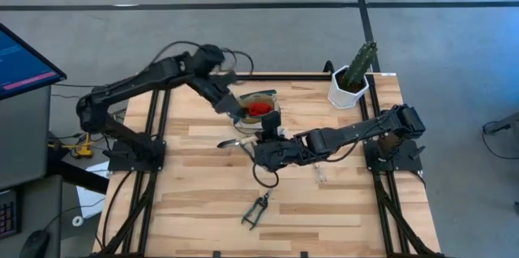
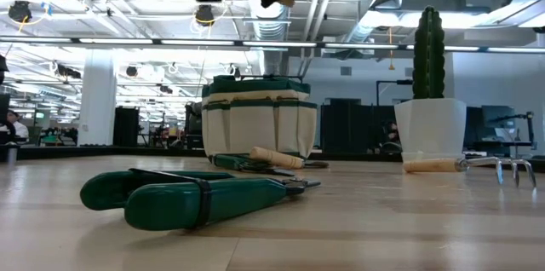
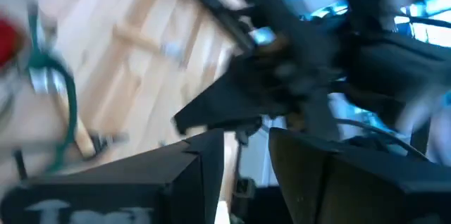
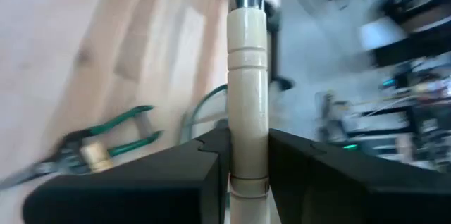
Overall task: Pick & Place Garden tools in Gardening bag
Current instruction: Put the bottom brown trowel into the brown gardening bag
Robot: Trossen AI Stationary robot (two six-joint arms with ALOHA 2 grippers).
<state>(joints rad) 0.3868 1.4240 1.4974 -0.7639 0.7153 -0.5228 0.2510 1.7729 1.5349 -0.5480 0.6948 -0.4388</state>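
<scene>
- Since the right gripper (image 4: 248, 164) is clamped around a pale wooden handle (image 4: 248, 83) with a metal ferrule at its far end, this tool should handle as stiff and fairly light, its weight biased toward the metal end (which the wrist picture does not show); the turned wood looks smooth, so it may twist in the grip, and taking it near the ferrule would curb the swing.
- That gripper hangs above the middle of the table (image 1: 324, 201), just beside the gardening bag (image 1: 258, 105), handle held between the fingers.
- The bag is soft cream fabric with green trim, standing upright near the table's far edge; I judge its walls will give if nudged, so tools should go in from above.
- A red-headed tool (image 1: 259, 108) already sits in its open mouth.
- The left gripper (image 1: 240, 110) hovers at the bag's mouth, fingers apart with nothing seen between them.
- The pruning shears (image 1: 256, 210) lie flat toward the near edge, well apart from both grippers: rigid, heavier at the blades, best taken across both handles (green in the low view).
- A small fork-like tool (image 2: 477, 164) lies under the right arm.
</scene>
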